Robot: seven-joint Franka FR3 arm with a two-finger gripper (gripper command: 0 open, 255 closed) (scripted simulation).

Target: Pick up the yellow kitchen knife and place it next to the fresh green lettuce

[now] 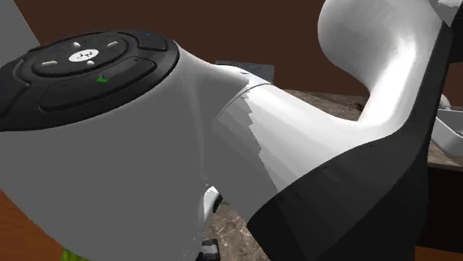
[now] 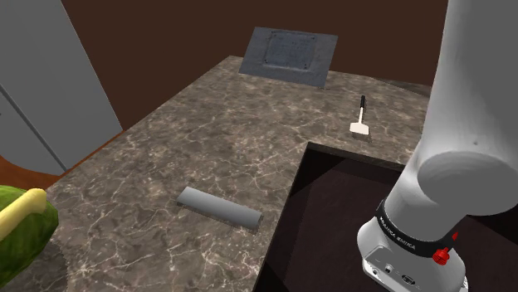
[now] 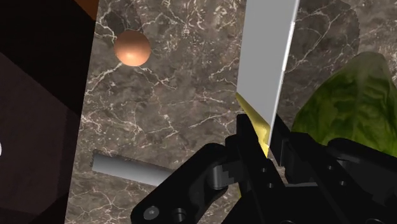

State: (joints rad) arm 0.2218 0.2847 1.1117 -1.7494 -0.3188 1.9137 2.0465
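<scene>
In the wrist view my gripper [image 3: 264,145] is shut on the knife's yellow handle [image 3: 256,124]. Its broad grey blade [image 3: 267,57] points away from the hand over the marbled counter [image 3: 178,95]. Close beside the blade and the fingers lies the green lettuce [image 3: 347,108]. The second exterior view has the lettuce [image 2: 25,236] at its lower left corner, with a yellow piece [image 2: 21,209] of the knife across its top. A sliver of green lettuce [image 1: 70,256] peeks out under the arm in the shoulder view.
A brown ball [image 3: 132,48] and a flat grey bar [image 3: 127,168] lie on the counter away from the lettuce. A dark space, a white spatula [image 2: 361,116] and a grey panel [image 2: 289,54] lie further along. The white arm [image 1: 222,148] blocks the shoulder view.
</scene>
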